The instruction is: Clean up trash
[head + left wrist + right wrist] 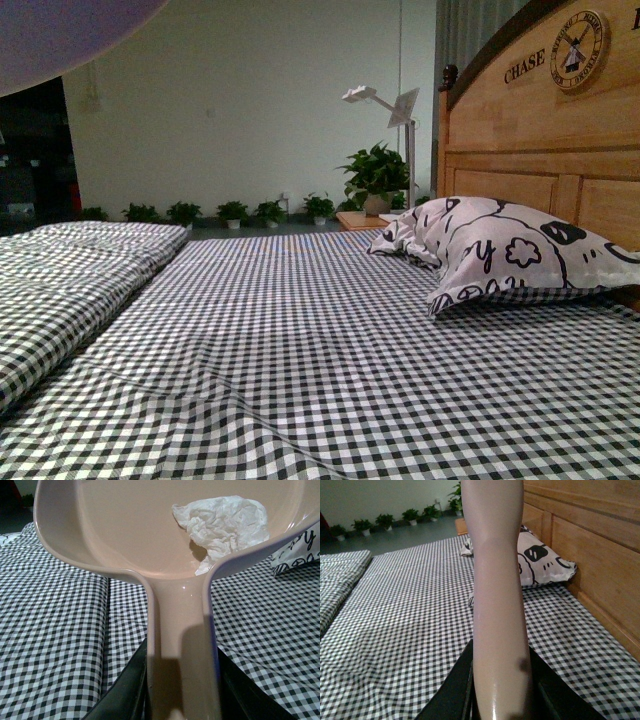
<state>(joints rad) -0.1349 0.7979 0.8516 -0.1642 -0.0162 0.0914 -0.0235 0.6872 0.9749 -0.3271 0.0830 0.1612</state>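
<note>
Checked sheet (300, 350) lying nearest; pillow (510, 250) at 2 o'clock by headboard (540, 130), plants (232, 212) w/ wall. Left gripper (182, 700) clamping dustpan (125, 525) carrying trash (225, 525); right gripper (500, 695) gripping beige handle (497, 580).

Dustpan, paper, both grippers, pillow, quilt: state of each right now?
beige dustpan: lifted over the bed, held by its handle, paper inside.
crumpled white paper: lying in the dustpan's scoop.
left gripper: shut on the dustpan handle.
right gripper: shut on a beige tool handle; its far end is out of view.
pillow: lying against the headboard.
folded quilt: lying along the bed's left side.
</note>
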